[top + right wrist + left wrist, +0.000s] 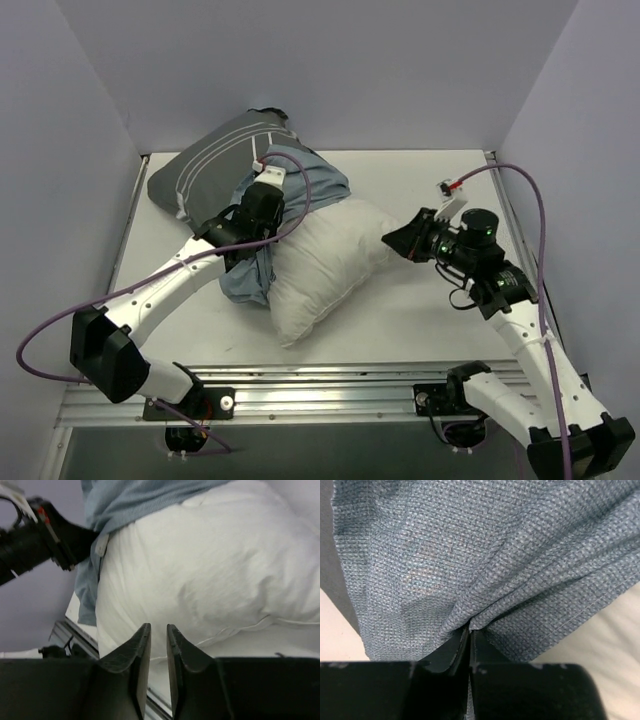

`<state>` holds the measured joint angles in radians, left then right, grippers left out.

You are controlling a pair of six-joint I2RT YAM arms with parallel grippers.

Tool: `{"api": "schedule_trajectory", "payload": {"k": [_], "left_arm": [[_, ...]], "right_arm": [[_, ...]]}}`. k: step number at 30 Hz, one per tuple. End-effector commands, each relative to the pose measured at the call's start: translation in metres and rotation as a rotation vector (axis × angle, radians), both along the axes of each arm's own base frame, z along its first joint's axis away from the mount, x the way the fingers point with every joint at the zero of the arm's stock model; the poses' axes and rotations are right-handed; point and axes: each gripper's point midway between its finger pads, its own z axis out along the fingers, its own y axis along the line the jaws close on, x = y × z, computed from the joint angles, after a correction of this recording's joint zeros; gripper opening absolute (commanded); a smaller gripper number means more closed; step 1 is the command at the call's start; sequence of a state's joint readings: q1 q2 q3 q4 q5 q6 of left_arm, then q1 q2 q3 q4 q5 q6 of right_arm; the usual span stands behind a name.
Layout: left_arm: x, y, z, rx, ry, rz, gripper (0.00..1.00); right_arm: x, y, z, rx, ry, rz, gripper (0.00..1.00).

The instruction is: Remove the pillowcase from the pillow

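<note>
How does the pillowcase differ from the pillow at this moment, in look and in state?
The pillowcase is dark grey with white stripes, its inside blue-grey; the pillow is plain white. The pillowcase lies limp and bunched; the pillow is puffy. The left gripper pinches the pillowcase, not the pillow. Both are soft and lie on the table.

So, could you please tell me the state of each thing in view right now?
pillowcase: partly peeled back, bunched over the pillow's far end.
pillow: near half bare.
left gripper: shut on pillowcase.
right gripper: nearly shut, empty.
</note>
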<state>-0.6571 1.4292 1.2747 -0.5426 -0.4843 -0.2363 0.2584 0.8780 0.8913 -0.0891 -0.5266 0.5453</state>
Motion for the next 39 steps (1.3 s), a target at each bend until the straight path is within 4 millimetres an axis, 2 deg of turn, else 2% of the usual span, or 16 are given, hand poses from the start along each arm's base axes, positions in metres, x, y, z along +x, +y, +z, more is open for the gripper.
{"api": "schedule_trajectory", "payload": {"k": [1,3,5,7,8,11,14,15,16,18,19,23,24,27,35,39], "left_arm": [[0.006,-0.013,0.009,-0.092,-0.025,-0.022,0.10],[0.006,-0.017,0.014,-0.114,-0.023,-0.027,0.10],[0.003,-0.021,0.024,-0.159,-0.032,-0.032,0.20],[-0.003,-0.025,0.033,-0.211,-0.037,-0.050,0.45],[-0.009,-0.022,0.046,-0.257,-0.058,-0.045,0.67],[-0.031,-0.014,0.061,-0.337,-0.071,-0.043,0.88],[-0.057,-0.001,0.062,-0.379,-0.050,-0.045,0.97],[-0.064,0.004,0.059,-0.385,-0.036,-0.041,0.97],[-0.070,0.007,0.057,-0.390,-0.025,-0.036,0.97],[-0.089,0.016,0.045,-0.412,0.016,-0.029,0.97],[-0.094,0.020,0.042,-0.421,0.024,-0.020,0.97],[-0.118,0.033,0.018,-0.475,0.067,0.024,0.97],[-0.124,0.034,0.002,-0.478,0.100,0.026,0.97],[-0.137,0.028,-0.013,-0.539,0.141,0.001,0.96],[-0.152,0.028,-0.025,-0.577,0.178,-0.011,0.96],[-0.156,0.030,-0.030,-0.584,0.189,0.001,0.96]], "right_arm": [[-0.006,0.015,-0.017,-0.100,-0.014,0.029,0.17],[-0.016,0.035,-0.024,-0.141,-0.029,0.090,0.28],[-0.025,0.054,-0.035,-0.195,-0.035,0.113,0.43],[-0.030,0.067,-0.045,-0.244,-0.043,0.121,0.58],[-0.036,0.075,-0.048,-0.283,-0.058,0.110,0.64],[-0.043,0.090,-0.058,-0.354,-0.060,0.104,0.80],[-0.057,0.112,-0.070,-0.437,-0.067,0.115,0.88],[-0.063,0.119,-0.073,-0.471,-0.079,0.106,0.91],[-0.064,0.123,-0.089,-0.520,-0.046,0.092,0.92],[-0.068,0.132,-0.092,-0.556,-0.045,0.072,0.98],[-0.074,0.134,-0.105,-0.622,-0.043,0.061,1.00],[-0.094,0.160,-0.110,-0.674,-0.078,0.089,1.00],[-0.098,0.165,-0.109,-0.679,-0.085,0.104,1.00],[-0.111,0.182,-0.108,-0.692,-0.095,0.135,1.00],[-0.099,0.183,-0.146,-0.882,-0.096,0.024,1.00],[-0.079,0.167,-0.163,-0.964,-0.087,-0.060,0.99]]}}
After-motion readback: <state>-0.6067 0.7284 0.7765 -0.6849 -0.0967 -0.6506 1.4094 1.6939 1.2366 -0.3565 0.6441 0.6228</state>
